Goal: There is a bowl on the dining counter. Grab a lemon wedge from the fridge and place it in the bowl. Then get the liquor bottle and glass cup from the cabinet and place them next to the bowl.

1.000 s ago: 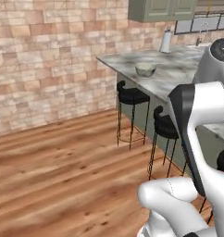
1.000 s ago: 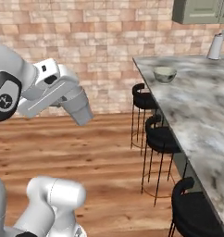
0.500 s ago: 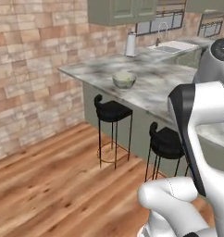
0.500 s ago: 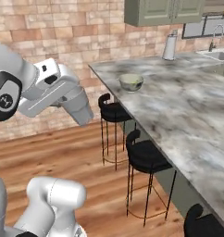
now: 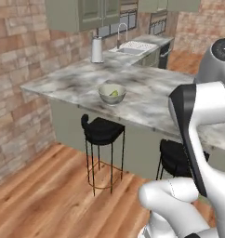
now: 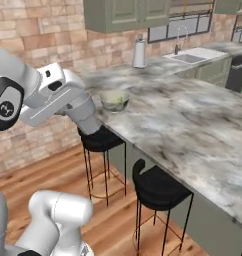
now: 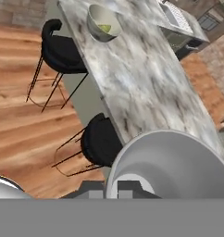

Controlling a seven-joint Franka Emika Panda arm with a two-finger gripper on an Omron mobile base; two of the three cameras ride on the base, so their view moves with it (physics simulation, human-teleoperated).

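Here is the bowl (image 5: 111, 94) sitting near the front edge of the marbled desk (image 5: 147, 100), right above a black stool (image 5: 101, 131), an easy spot to reach from the floor side. Inside it lies a pale green-yellow lemon wedge (image 5: 114, 93), so by my reckoning the fridge leg is done and the cabinet run for bottle and cup is under way. No bottle or cup stands beside the bowl. The arm is tucked in close, travel posture I'd say; the tool is closed on a grey cup. The bowl looks smooth, rounded, grey-glazed; the desk top is veined stone, glossy. A paper towel roll (image 5: 96, 49) stands well apart by the sink (image 5: 135, 46).
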